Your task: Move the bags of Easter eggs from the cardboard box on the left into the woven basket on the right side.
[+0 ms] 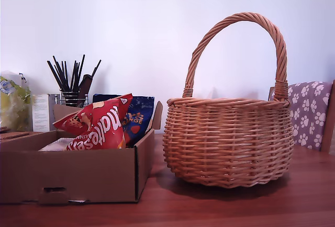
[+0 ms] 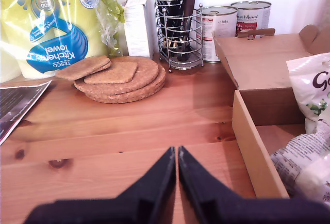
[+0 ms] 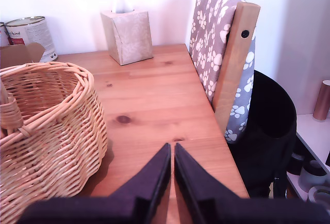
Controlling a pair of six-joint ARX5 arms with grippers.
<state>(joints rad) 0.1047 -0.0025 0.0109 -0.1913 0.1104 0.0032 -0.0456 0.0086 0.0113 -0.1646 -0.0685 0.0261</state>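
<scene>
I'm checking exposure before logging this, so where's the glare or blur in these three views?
Exterior view: soft, even light, faint shadow under the woven basket. First wrist view: glare whitens the kitchen towel pack; my first gripper is blurred. Second wrist view: back wall blown out, my second gripper soft.

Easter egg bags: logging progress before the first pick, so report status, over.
My first gripper and my second gripper shut, empty. Bags of Easter eggs in cardboard box. Woven basket upright beside it; nothing between them.

Red Maltesers bag (image 1: 99, 125) leans upright in cardboard box (image 1: 73, 177) w/ blue Terry's bag (image 1: 137, 120) behind; white Galaxy bag (image 2: 313, 87) inside too. Woven basket (image 1: 227, 143) stands beside box on desk.
</scene>
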